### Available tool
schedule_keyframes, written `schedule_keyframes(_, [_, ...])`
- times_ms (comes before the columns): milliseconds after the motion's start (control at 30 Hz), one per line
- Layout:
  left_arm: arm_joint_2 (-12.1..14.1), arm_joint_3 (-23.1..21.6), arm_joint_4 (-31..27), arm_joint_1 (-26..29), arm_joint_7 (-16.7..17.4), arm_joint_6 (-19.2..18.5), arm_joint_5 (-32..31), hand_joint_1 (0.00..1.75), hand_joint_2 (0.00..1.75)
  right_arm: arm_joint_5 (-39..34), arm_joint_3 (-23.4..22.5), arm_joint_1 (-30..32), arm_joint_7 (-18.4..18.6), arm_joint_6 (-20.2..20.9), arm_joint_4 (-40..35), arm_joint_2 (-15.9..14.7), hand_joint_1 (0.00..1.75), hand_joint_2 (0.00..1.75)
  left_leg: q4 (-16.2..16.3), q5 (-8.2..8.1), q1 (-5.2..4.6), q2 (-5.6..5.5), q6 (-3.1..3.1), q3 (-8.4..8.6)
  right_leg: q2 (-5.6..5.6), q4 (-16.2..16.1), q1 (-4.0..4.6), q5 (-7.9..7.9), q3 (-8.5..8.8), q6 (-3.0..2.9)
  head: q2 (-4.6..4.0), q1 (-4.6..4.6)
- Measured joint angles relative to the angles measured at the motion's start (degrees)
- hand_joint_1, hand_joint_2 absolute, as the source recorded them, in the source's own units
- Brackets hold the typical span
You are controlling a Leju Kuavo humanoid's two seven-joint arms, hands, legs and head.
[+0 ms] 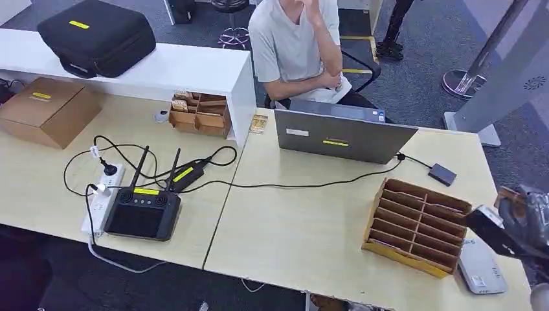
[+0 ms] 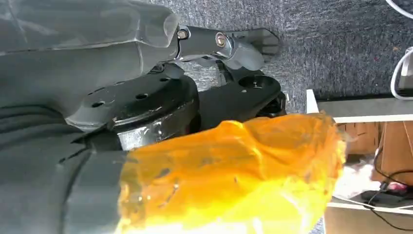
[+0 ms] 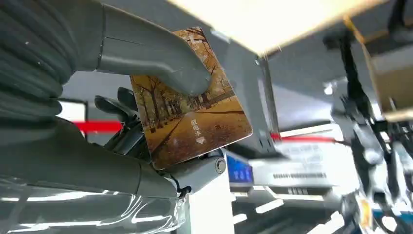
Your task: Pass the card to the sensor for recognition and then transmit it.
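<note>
A card [image 3: 195, 122] printed with autumn trees is pinched between the thumb and fingers of my right hand [image 3: 146, 83]. In the head view that right hand [image 1: 521, 223] hovers at the table's right edge, with the brown card [image 1: 510, 202] showing at its top. A pale grey flat sensor device [image 1: 480, 269] lies on the table just below the hand, near the front right corner. My left hand [image 2: 229, 58] hangs below the table level over grey carpet, its fingers apart and holding nothing; its thumb is wrapped in yellow tape [image 2: 234, 170].
A cardboard slotted organiser [image 1: 417, 223] stands left of my right hand. A small dark box [image 1: 442, 173] is cabled to the laptop [image 1: 340, 136], behind which a person [image 1: 298, 45] sits. A remote controller [image 1: 142, 214], power strip [image 1: 97, 204] and cardboard box [image 1: 45, 110] lie at the left.
</note>
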Motion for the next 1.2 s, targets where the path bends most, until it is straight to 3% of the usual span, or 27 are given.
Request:
schedule_keyframes(167, [-0.02,0.15,0.0,-0.05,0.2,0.0,-0.77,0.0,0.0,-0.21,4.13,-10.88,1.18,3.04,0.15,-1.14,1.75,1.75,0.0,0.03,0.02,-0.04,-0.04,-0.04,-0.03,0.02,0.03,0.01,-0.01,0.0,0.0,0.02])
schedule_keyframes(333, [-0.11,0.15,0.0,-0.26,0.42,-0.31,-1.73,0.0,0.0,3.12,10.79,-20.73,3.69,3.12,4.95,-0.79,1.75,1.75,-0.01,0.05,0.03,-0.04,-0.07,-0.08,-0.03,0.04,0.04,0.01,-0.06,-0.01,0.0,0.02])
schedule_keyframes(567, [-0.37,0.15,0.0,-0.44,0.52,-0.74,-3.5,0.0,0.0,4.92,17.68,-31.36,6.4,2.14,18.04,3.86,1.75,1.75,-0.01,0.11,0.04,-0.09,-0.11,-0.11,-0.05,0.06,0.05,0.02,-0.08,-0.01,0.0,0.02])
schedule_keyframes(867, [-0.61,0.15,0.0,-0.75,1.16,-0.63,-5.2,0.0,0.0,8.33,23.95,-40.37,9.42,2.31,29.33,10.37,1.75,1.75,-0.01,0.12,0.04,-0.14,-0.13,-0.16,-0.07,0.07,0.05,0.03,-0.16,-0.02,0.0,0.04])
schedule_keyframes(1200, [-0.68,0.15,0.0,-0.8,1.16,-0.7,-5.68,0.0,0.0,8.29,26.9,-43.29,9.99,2.18,33.24,14.7,1.75,1.75,-0.01,0.13,0.04,-0.21,-0.13,-0.19,-0.14,0.06,0.06,0.03,-0.18,-0.02,0.0,0.02])
